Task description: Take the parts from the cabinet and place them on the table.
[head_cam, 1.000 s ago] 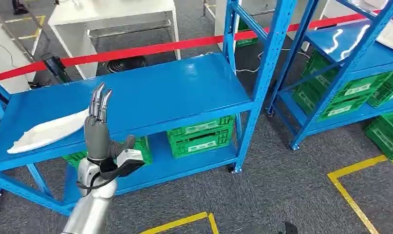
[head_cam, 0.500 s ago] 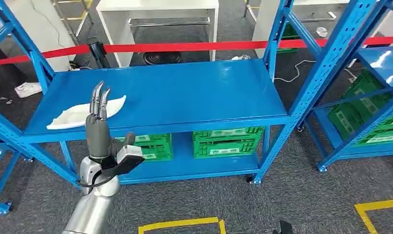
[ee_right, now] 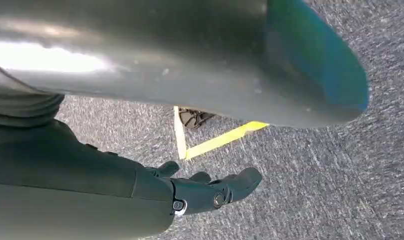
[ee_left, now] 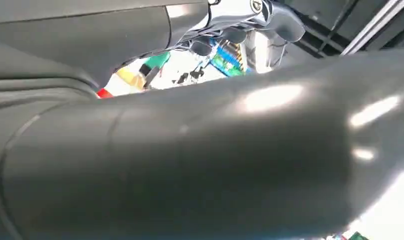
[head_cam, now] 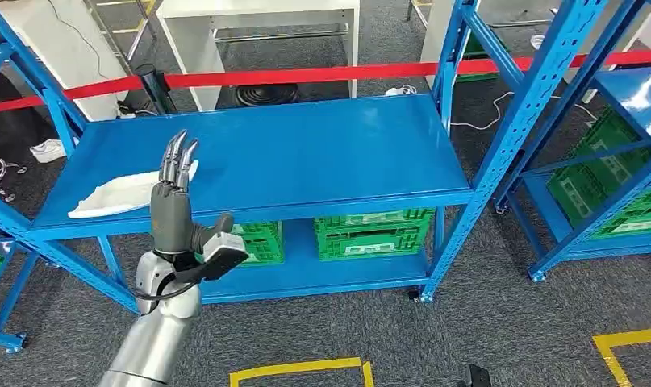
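A white curved part (head_cam: 112,196) lies on the left end of the blue cabinet's top shelf (head_cam: 306,153). My left hand (head_cam: 177,211) is raised in front of that shelf, fingers straight up and together, thumb out to the side, holding nothing; its fingertips overlap the part's right end in the head view. My right hand (ee_right: 210,192) hangs low over grey carpet, fingers loosely extended and holding nothing.
Green crates (head_cam: 370,234) sit on the lower shelf. A second blue rack (head_cam: 604,161) with green crates stands at right. A red barrier tape (head_cam: 306,76) runs behind the cabinet, with a white table (head_cam: 257,24) beyond. Yellow floor tape (head_cam: 298,372) marks the carpet.
The camera has swung and the cabinet now sits more squarely in front. My left hand stays raised, now slightly right of where it was against the white part.
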